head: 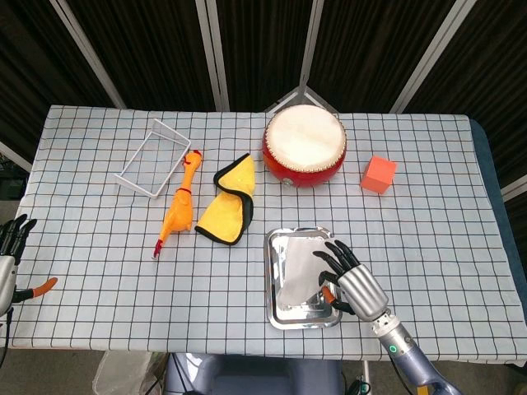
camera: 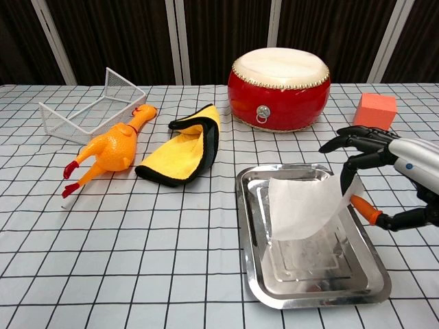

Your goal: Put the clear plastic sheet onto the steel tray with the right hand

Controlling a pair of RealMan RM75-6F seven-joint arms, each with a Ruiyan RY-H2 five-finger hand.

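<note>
Surroundings: a red drum [head: 304, 146] and an orange block [head: 379, 174] are lying toward the table's far edge; a yellow cloth [head: 226, 200], rubber chicken [head: 180, 203] and wire basket [head: 153, 157] are lying left of the tray, well apart from it.
Tray: the steel tray [camera: 254, 271] near the front edge is being draped by the plastic sheet [camera: 302, 206].
Right hand: the right hand [camera: 374, 161] is pinching the sheet's right corner at the tray's right rim.
Left hand: the left hand [head: 8, 255] is seen only from the head, at the table's left edge, fingers spread, empty.

Right robot hand [camera: 374, 161] holds the clear plastic sheet [camera: 302, 205] by its right corner; the sheet slopes down into the steel tray [camera: 250, 233]. On the same table: red drum [camera: 280, 89], orange block [camera: 375, 110], yellow cloth [camera: 182, 147], rubber chicken [camera: 110, 151], wire basket [camera: 89, 106].
</note>
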